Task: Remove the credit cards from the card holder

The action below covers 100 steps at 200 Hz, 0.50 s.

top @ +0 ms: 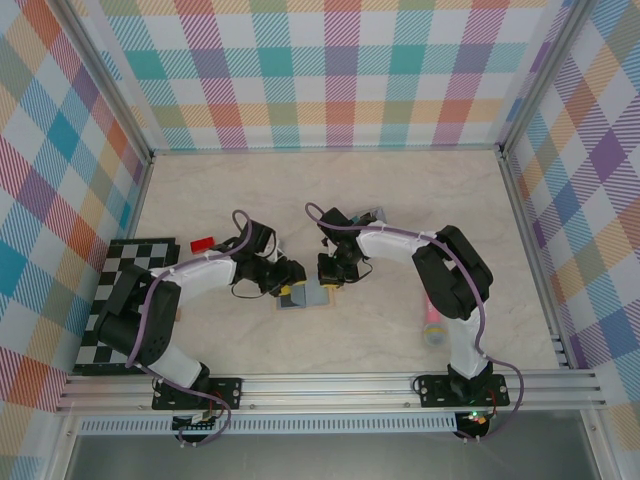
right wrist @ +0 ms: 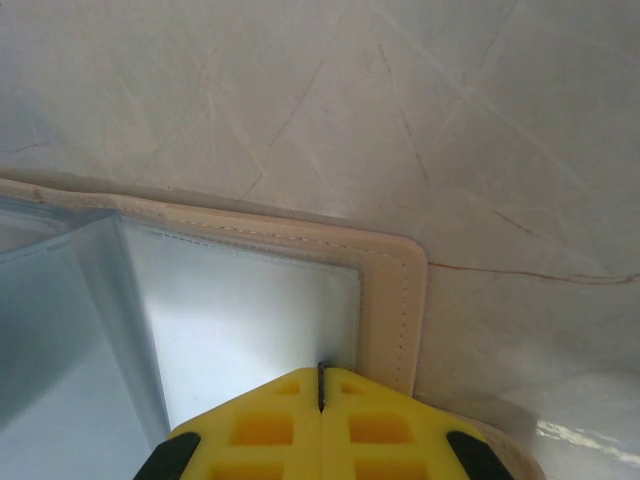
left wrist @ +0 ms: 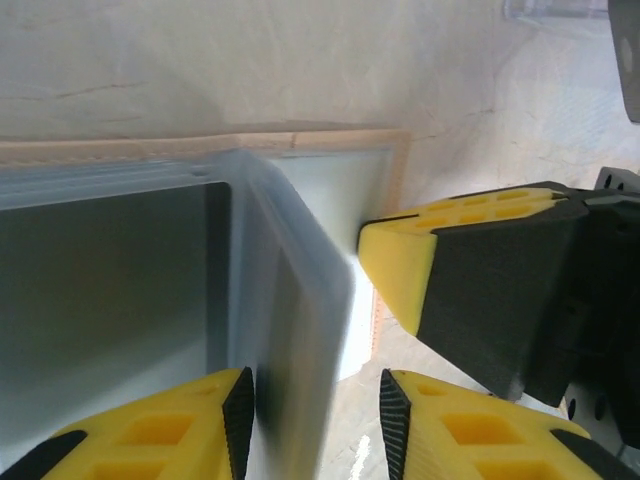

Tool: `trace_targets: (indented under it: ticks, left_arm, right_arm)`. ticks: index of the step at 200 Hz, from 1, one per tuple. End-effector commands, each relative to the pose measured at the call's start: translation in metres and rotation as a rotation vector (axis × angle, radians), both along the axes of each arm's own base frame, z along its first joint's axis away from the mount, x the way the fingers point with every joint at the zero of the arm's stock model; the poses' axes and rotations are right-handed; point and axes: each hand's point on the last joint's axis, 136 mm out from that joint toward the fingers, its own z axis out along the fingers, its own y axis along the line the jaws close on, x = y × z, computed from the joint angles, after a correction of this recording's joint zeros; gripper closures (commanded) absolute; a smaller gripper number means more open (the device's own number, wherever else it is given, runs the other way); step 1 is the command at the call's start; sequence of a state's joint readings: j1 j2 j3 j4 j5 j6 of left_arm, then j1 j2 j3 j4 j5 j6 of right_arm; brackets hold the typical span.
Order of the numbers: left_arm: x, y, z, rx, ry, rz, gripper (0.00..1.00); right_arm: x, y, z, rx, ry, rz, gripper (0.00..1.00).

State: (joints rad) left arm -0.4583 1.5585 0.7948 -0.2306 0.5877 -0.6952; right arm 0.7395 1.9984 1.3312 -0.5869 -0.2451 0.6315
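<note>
The card holder [top: 312, 296] lies open at the table's middle, tan rim outside and light blue-grey lining [right wrist: 250, 310] up. My left gripper [top: 288, 292] is at its left end and stands open [left wrist: 315, 400], with an upright blue-grey pocket flap [left wrist: 290, 330] between the fingers, close to the left pad. My right gripper [top: 333, 280] is shut [right wrist: 321, 375], its tips resting on the lining just inside the tan edge [right wrist: 390, 300]; one of its fingers [left wrist: 410, 260] shows in the left wrist view. A red card [top: 203, 243] lies flat on the table to the left. The teal-green card is hidden.
A black-and-white checkered board [top: 125, 300] lies along the left wall. A clear box [top: 372, 215] sits behind the right gripper. A pink and teal object [top: 433, 325] lies by the right arm. Metal rails border the table.
</note>
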Motion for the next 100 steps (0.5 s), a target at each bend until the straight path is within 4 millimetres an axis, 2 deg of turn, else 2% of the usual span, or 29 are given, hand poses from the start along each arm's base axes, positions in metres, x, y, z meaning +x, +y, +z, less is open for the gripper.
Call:
trace_targets:
  ticks: [1, 39, 100]
  left_arm:
    - [0.000, -0.013, 0.016, -0.058, -0.025, -0.027, 0.61]
    - [-0.002, -0.018, 0.017, -0.064, -0.027, -0.041, 0.62]
    - [-0.003, -0.020, 0.016, -0.071, -0.023, -0.043, 0.63]
  right_arm:
    - [-0.010, -0.011, -0.022, -0.070, 0.054, 0.000, 0.97]
    - [-0.006, -0.010, -0.013, -0.054, 0.026, -0.005, 0.98]
    - [0.006, -0.009, 0.021, 0.001, -0.079, -0.033, 0.97]
